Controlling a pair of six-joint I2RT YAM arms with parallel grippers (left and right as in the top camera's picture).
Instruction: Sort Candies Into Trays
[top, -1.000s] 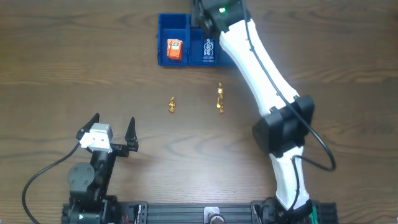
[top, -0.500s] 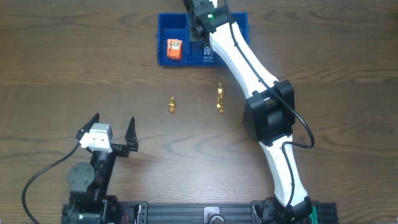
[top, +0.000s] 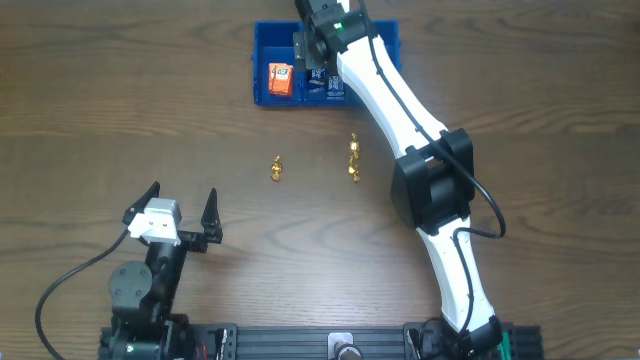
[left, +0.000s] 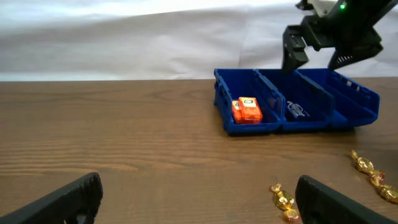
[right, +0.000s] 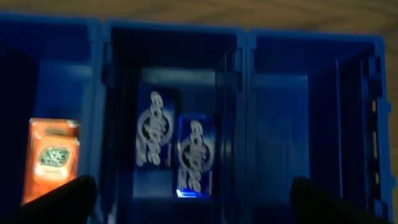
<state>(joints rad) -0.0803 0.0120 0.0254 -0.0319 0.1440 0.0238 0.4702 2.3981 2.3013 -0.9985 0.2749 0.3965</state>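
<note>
Tabletop tray (top: 278, 42) holds two orange packs (left: 247, 110), two blue packs (right: 154, 134); left end effector (top: 182, 192), right end effector (left: 311, 65) both gape.

Blue tray (top: 262, 40), three compartments side by side, at the table's far edge. Left compartment: orange packs (left: 247, 111), lying flat. Middle compartment: two dark blue packs (right: 154, 134), flat, side by side and just offset lengthwise. On the bare wood, well apart from the tray: a single gold-wrapped candy (top: 277, 168) and, to its right, a short column of gold-wrapped candies (top: 353, 160).
</note>
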